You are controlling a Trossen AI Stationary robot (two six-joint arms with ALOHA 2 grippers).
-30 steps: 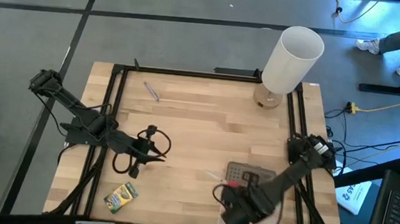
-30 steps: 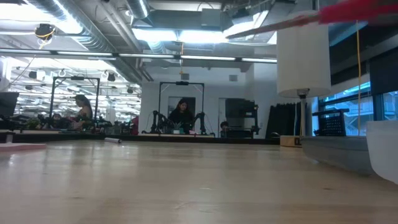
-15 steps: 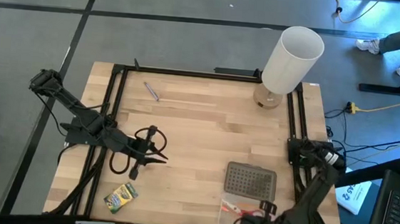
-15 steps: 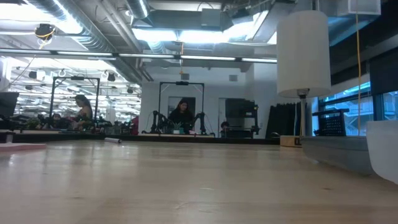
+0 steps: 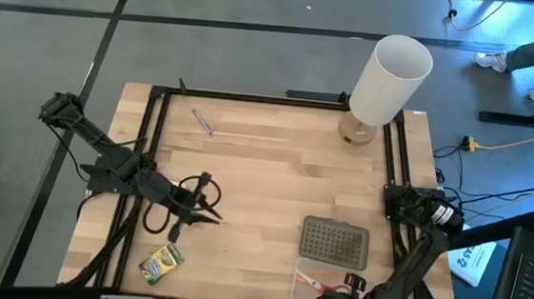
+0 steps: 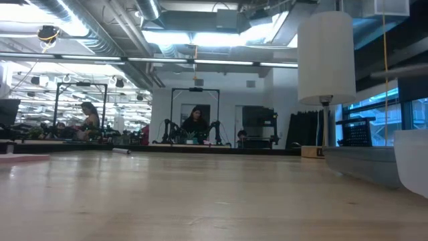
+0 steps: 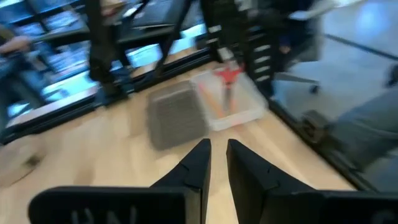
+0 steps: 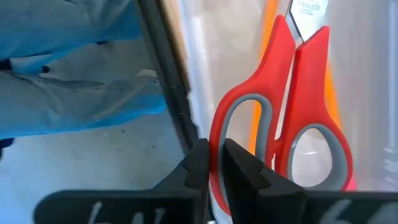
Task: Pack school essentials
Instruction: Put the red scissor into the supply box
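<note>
The red-handled scissors [image 8: 298, 93] are held above the clear flat box [image 5: 302, 268] near the table's near right corner, over an orange pencil [image 8: 271, 25]. My right gripper [image 8: 216, 146] is above the box [image 5: 350, 286], shut on the scissors. The box's grey dotted lid [image 5: 334, 243] lies just beyond it. My left gripper [image 5: 207, 212] hovers over the table's left middle, slightly open and empty [image 7: 217, 155]. The green-yellow crayon box [image 5: 162, 263] lies flat near the near left corner. The purple pen [image 5: 201, 121] lies far left. My right gripper pinches the outer rim of one handle loop [image 8: 217, 134] of the scissors between its two fingers, coming from above and pointing down. The scissors are held over the clear box, blades pointing away from the fingers.
A tall white cylinder lamp [image 5: 387, 81] stands at the far right corner. A black frame [image 5: 252, 98] runs around the table's edges. In the left wrist view the lid [image 7: 177, 115] and box [image 7: 245, 102] lie ahead. Bare wood spans the table's middle.
My right gripper has carried the scissors from above the grey lid toward the table's near edge and down to above the clear box. The red blur high in the low view is gone. The scissors are now held over the box.
</note>
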